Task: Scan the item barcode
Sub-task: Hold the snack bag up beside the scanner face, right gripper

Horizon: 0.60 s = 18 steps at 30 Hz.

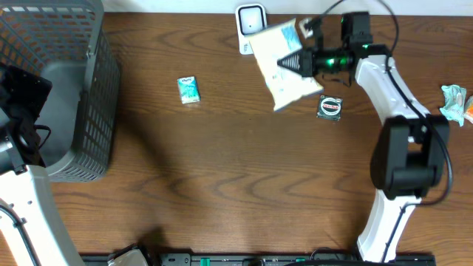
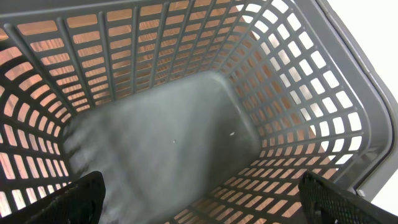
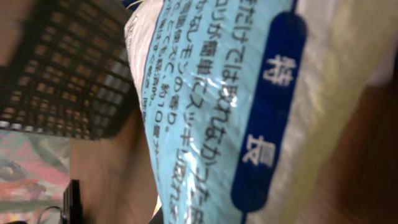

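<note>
The item is a cream-white bag (image 1: 284,41) with a light blue label of Japanese print (image 3: 211,106). It hangs tilted above the table at the back, its upper end against the white scanner (image 1: 250,20). My right gripper (image 1: 290,64) is shut on the bag's middle from the right. No barcode shows in any view. My left gripper (image 2: 202,208) is open and empty, its fingers (image 2: 74,199) wide apart inside the grey basket (image 2: 298,93).
The grey mesh basket (image 1: 85,81) stands at the left of the table. A small teal packet (image 1: 189,90) lies left of the bag. A square dark packet (image 1: 329,107) sits just below it. Crumpled wrappers (image 1: 454,101) lie at the right edge.
</note>
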Each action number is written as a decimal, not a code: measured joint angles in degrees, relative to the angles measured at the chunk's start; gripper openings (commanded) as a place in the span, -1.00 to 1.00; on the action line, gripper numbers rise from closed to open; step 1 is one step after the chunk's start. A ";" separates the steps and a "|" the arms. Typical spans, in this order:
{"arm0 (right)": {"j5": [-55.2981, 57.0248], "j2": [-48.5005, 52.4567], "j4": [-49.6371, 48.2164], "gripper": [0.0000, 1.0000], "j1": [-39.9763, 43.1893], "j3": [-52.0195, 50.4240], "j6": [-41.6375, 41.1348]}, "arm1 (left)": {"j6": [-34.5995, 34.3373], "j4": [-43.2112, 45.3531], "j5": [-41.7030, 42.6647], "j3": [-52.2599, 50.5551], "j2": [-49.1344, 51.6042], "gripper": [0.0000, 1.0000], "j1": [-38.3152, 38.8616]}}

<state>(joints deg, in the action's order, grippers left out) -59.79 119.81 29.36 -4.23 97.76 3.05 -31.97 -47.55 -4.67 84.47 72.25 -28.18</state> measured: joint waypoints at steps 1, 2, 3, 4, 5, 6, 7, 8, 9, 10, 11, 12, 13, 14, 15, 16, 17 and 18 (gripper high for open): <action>-0.28 -2.03 -1.36 -0.97 -0.35 0.04 -1.14 | 0.00 0.00 0.00 0.00 0.00 0.96 0.00; -0.46 -3.10 -1.97 -0.97 -0.59 0.04 -1.77 | 0.00 0.00 0.00 0.00 0.00 0.96 0.00; -0.76 -4.70 -3.17 -0.97 -1.07 0.07 -2.78 | -0.02 0.00 -0.02 0.00 0.00 0.96 0.00; -0.85 -5.86 -3.87 -0.97 -1.53 0.07 -3.76 | 0.00 0.00 0.00 0.00 0.00 0.96 0.00; -0.61 -6.71 -4.81 -0.97 -2.10 0.07 -5.07 | 0.00 0.00 -0.02 0.00 0.00 0.95 0.00; 0.11 -7.30 -5.62 -0.97 -2.67 0.09 -6.75 | -0.02 0.00 0.00 0.00 0.00 0.96 0.00; 2.19 -7.82 -6.43 -0.97 -3.67 0.09 -10.05 | 0.00 0.00 0.00 0.00 0.00 0.96 0.00; 3.80 -7.98 -6.95 -0.97 -4.35 0.09 -11.96 | 0.00 0.00 -0.02 0.00 0.00 0.95 0.00; 6.34 -7.98 -7.76 -0.97 -5.51 0.09 -15.67 | 0.00 0.00 0.00 0.00 0.00 0.96 0.00; 7.96 -7.98 -8.04 -0.98 -6.29 0.09 -17.64 | 0.00 0.00 0.00 0.00 0.00 0.95 0.00; 10.47 -7.96 -8.50 -0.98 -7.48 0.07 -20.81 | -0.02 0.00 0.00 0.00 0.00 0.96 0.00; 12.15 -7.96 -9.22 -0.97 -8.28 0.07 -23.06 | -0.02 -0.02 0.00 0.00 0.00 0.96 0.00; 14.10 -7.96 -10.23 -0.98 -9.22 0.07 -26.01 | -0.02 0.00 0.00 0.00 0.00 0.96 0.00; 14.88 -7.96 -10.78 -0.98 -9.62 0.07 -27.56 | -0.02 0.00 0.00 0.00 0.00 0.96 0.00; 16.41 -7.96 -11.56 -0.98 -10.08 0.07 -29.81 | 0.00 -0.02 0.00 0.00 0.00 0.95 0.00; 18.21 -7.96 -12.70 -0.98 -10.45 0.07 -32.48 | -0.02 0.02 0.00 0.00 0.00 0.96 0.00; 19.58 -7.96 -13.42 -0.98 -10.51 0.07 -34.29 | -0.02 -0.02 0.00 0.00 0.00 0.96 0.00; 20.76 -7.96 -14.58 -0.98 -10.49 0.07 -35.98 | 0.00 0.00 0.00 0.00 0.00 0.95 0.00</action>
<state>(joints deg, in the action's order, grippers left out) -39.03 111.85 14.79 -14.72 97.82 -32.93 -31.97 -47.55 -4.67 84.47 72.25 -28.18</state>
